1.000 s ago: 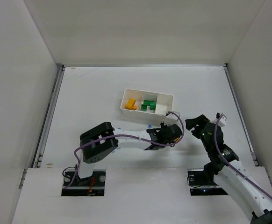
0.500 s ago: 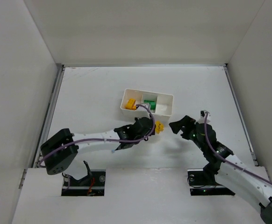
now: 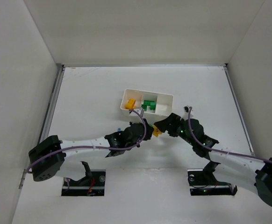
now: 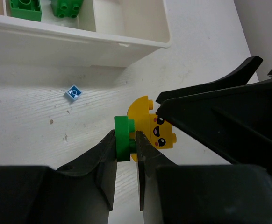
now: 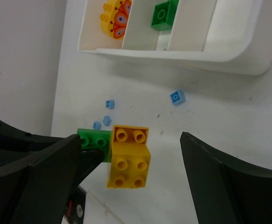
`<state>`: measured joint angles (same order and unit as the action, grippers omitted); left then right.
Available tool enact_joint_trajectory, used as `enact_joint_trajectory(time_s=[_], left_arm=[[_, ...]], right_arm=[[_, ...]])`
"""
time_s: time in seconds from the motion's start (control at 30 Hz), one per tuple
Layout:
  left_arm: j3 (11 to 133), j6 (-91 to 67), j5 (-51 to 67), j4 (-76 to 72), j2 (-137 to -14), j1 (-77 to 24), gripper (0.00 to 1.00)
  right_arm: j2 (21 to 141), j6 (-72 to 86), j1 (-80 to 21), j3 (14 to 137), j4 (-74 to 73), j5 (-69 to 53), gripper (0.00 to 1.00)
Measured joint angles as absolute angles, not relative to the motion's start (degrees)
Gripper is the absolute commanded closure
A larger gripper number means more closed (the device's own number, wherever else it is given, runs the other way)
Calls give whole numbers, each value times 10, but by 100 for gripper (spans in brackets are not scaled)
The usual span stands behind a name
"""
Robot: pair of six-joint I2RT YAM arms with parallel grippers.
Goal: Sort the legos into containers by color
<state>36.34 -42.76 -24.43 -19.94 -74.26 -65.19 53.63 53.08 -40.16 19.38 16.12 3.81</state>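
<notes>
- While the left gripper [image 4: 125, 145] pinches a green brick [image 4: 123, 137] between narrow jaws, a yellow brick [image 4: 150, 126] with a printed face hangs off that brick's side, the two stuck together and held above the table [image 3: 94, 93].
- Half a second ago the right gripper [image 5: 129, 154] stood off at 3 o'clock of the pair. Now it has closed in, and its wide-open jaws sit on either side of the yellow brick without gripping it.
- That approach suggests a two-handed pull-apart, since the colours cannot be sorted while joined.
- The white tray [image 3: 136, 112] lies at about 12 o'clock of the held pair in the overhead view. It holds yellow pieces in its 9 o'clock compartment and green ones in the middle, while I cannot make out anything coloured in the 3 o'clock compartment.
- Several light-blue bricks [image 5: 177, 97] lie loose on the table near the tray's front wall, unsorted.
- Next, I judge that the right jaws need to close squarely on the yellow brick. A skewed grip could twist the pair out of the left fingers [image 4: 109, 149].
</notes>
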Motion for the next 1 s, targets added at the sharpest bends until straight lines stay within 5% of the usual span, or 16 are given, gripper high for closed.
enact_joint_trajectory(time_s=[0.67, 1.0], left_arm=[[360, -428, -244, -207, -717, -653, 90], [359, -422, -229, -221, -685, -626, 90]], right_arm=[[571, 555, -429, 204, 202, 51, 69], [456, 552, -414, 185, 185, 62, 72]])
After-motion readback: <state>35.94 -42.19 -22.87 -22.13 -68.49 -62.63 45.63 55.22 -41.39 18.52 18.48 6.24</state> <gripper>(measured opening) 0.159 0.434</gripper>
